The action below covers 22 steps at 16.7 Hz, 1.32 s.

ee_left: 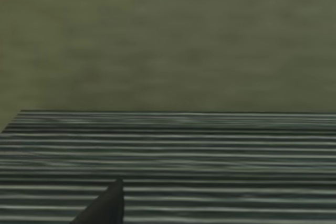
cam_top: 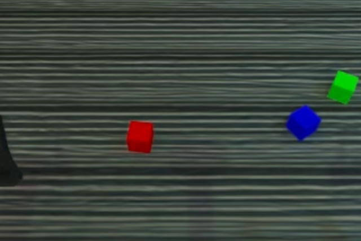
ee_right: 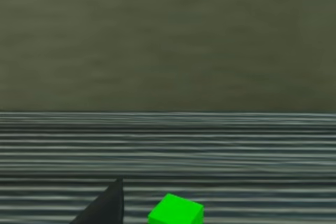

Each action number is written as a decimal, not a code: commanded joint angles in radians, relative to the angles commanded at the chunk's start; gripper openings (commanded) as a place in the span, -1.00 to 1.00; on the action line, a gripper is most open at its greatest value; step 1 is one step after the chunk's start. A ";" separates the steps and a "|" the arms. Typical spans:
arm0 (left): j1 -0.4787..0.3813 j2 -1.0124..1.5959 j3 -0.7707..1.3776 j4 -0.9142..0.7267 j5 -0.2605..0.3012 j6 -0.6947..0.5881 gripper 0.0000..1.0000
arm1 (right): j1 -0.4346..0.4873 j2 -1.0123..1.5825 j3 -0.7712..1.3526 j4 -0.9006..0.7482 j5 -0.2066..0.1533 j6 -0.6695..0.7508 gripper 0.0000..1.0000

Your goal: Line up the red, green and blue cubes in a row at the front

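Start with your two grippers. Your left gripper point(cam_top: 8, 165) only shows as a dark bit at the left edge of the table point(cam_top: 186, 49) in the top view. In its own wrist view you see just one dark finger tip point(ee_left: 107, 208), so you cannot tell if the fingers are spread apart or pressed together. It holds nothing you can see.

Your right gripper does not show in the top view at all. In the right wrist view one dark finger tip point(ee_right: 107, 208) pokes in, with the green cube point(ee_right: 176, 212) just beside it. Here too you cannot tell how the fingers stand.

Now look at the cubes. All three sit apart on the striped table. The red cube point(cam_top: 140, 136) is left of the middle. The blue cube point(cam_top: 303, 122) is far over on the right side. The green cube point(cam_top: 343, 87) is near the blue one, a bit farther back and closest to the right edge. Both are turned at a slant.

No cube is in a row yet, so the job looks like it is just starting. The red cube is nearest your left arm, so that is likely a good first pick. Come down straight over it and line your fingers up with its flat sides. Grab it in the middle so it does not twist or slip.
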 joint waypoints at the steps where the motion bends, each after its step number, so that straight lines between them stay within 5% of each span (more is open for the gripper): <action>1: 0.000 0.000 0.000 0.000 0.000 0.000 1.00 | 0.000 0.000 0.000 0.000 0.000 0.000 1.00; 9: -0.087 0.293 0.263 -0.164 0.004 -0.065 1.00 | 0.000 0.000 0.000 0.000 0.000 0.000 1.00; 22: -0.401 1.620 1.235 -0.904 0.008 -0.310 1.00 | 0.000 0.000 0.000 0.000 0.000 0.000 1.00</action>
